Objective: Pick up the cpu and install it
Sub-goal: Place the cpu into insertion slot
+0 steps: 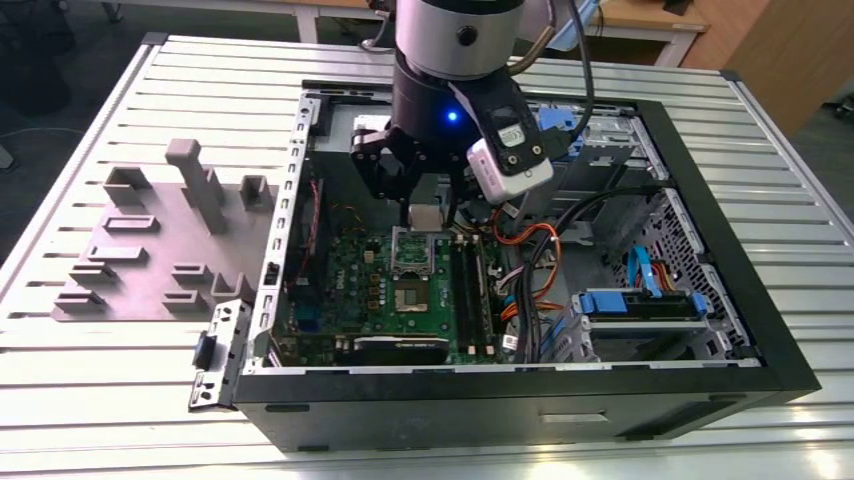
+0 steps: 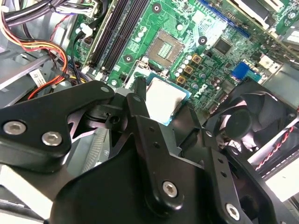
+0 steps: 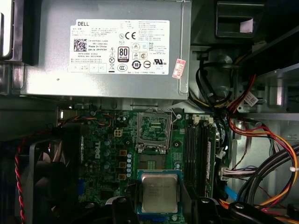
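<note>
Clamping the cpu (image 3: 160, 192) between its fingers, the gripper (image 1: 424, 210) hangs above the green motherboard (image 3: 178, 144) inside the computer case (image 1: 534, 400). Close around it are the open socket (image 3: 154, 128), memory slots (image 3: 198, 144), a black fan (image 2: 243, 121) and loose cables (image 3: 266, 170), with the power supply (image 3: 107, 46) beyond the socket

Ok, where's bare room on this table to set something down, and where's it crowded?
Bare ribbed table between the grey fixture and the near edge, and the strip on the exterior view's right of the case. Crowded inside the case: cables beside the motherboard, tool holding the cpu above it.
</note>
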Action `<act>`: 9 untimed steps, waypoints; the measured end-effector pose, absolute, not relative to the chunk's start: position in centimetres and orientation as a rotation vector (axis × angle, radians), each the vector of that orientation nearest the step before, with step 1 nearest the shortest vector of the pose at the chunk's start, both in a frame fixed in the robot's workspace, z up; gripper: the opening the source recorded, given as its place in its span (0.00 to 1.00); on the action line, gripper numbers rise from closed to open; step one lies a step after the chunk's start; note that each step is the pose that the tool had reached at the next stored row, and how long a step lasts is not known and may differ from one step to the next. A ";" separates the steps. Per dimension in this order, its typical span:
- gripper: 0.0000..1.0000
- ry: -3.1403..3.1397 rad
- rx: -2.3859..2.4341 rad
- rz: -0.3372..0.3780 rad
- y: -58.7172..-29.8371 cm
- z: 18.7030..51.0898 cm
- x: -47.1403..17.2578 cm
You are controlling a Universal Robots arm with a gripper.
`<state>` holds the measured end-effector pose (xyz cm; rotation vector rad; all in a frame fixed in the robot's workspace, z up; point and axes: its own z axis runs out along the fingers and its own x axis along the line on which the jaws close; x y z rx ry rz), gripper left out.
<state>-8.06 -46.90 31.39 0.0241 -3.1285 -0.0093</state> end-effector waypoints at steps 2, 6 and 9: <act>0.47 -3.129 0.024 -0.009 -46.9 31.4 -8.1; 0.47 -3.129 0.024 -0.010 -46.9 31.4 -8.1; 0.47 -3.129 0.024 -0.010 -46.9 31.4 -8.1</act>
